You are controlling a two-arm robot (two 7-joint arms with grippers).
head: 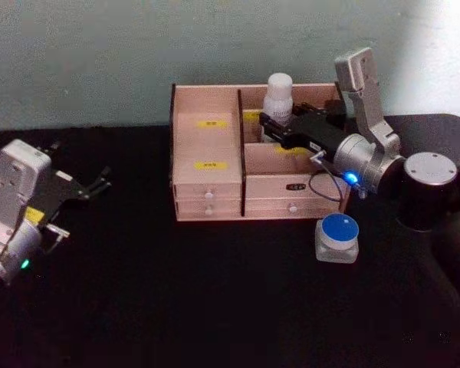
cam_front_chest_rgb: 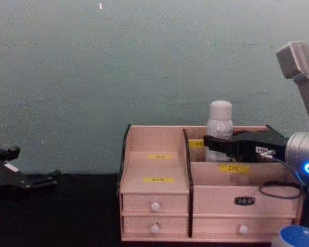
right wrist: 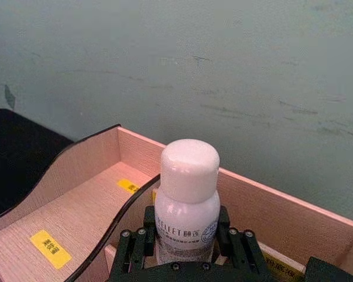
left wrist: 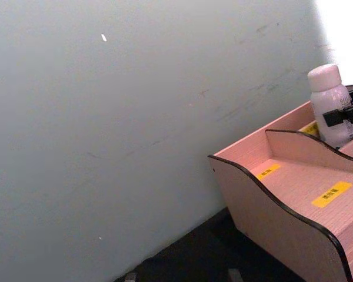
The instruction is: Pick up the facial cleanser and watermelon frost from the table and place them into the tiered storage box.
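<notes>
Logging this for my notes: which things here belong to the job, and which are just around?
Job: facial cleanser bottle; right hand gripping it; tiered storage box; blue-lidded jar.
Not job: left hand, parked; black table.

The white facial cleanser bottle (right wrist: 187, 218) carries dark print that looks like "BELLET", followed by Chinese characters too small to make out. On the tiered storage box (cam_front_chest_rgb: 154, 141), one yellow label (cam_front_chest_rgb: 239, 168) seems to read "口红". The other yellow labels and a small dark plate (cam_front_chest_rgb: 244, 201) are illegible.
</notes>
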